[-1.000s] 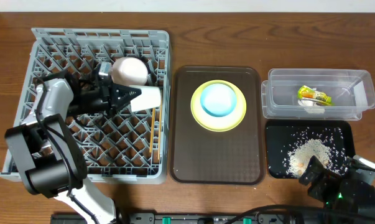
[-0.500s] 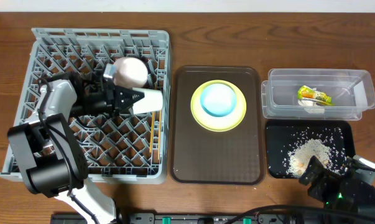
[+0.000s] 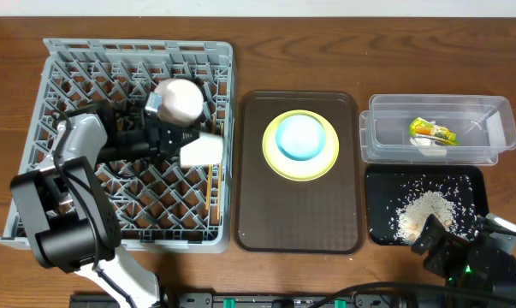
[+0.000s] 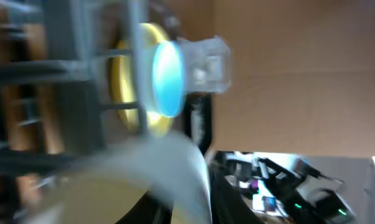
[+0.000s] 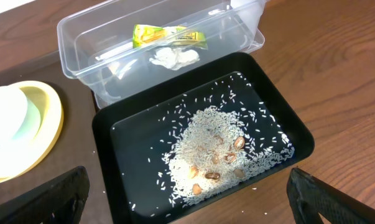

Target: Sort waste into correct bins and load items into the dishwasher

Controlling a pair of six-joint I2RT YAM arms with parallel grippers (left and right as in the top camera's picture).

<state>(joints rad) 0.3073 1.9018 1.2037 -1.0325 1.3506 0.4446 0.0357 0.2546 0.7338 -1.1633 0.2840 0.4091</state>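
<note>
Brown wooden tabletop carries a grey dish rack (image 3: 69, 60) at 9 o'clock, the biggest thing on it. At the centre lies a brown serving tray (image 3: 296, 222). A clear tub (image 3: 497, 128) sits at 2 o'clock and a black tray (image 3: 467, 184) at 4 o'clock, touching it. On the serving tray's 12 o'clock half rests a yellow plate (image 3: 275, 158) with a pale blue dish (image 3: 300, 137) on top.

Inside the rack, a white bowl (image 3: 180, 98) lies dome-up. At the bowl's 5 o'clock, a white cup (image 3: 202, 151) lies tilted on the dividers. The left gripper (image 3: 176, 139) is against the cup's 9 o'clock edge. I cannot tell whether its jaws are clamped or parted, since its wrist view is blurred. Chopsticks (image 3: 210, 188) lie at the cup's 6 o'clock.

The right gripper (image 5: 187, 186) hangs over the black tray's 6 o'clock end, fingers wide apart and holding nothing. A snack wrapper (image 3: 433, 131) and white scraps (image 3: 422, 143) lie in the tub, and rice (image 3: 420, 212) lies in the black tray.
</note>
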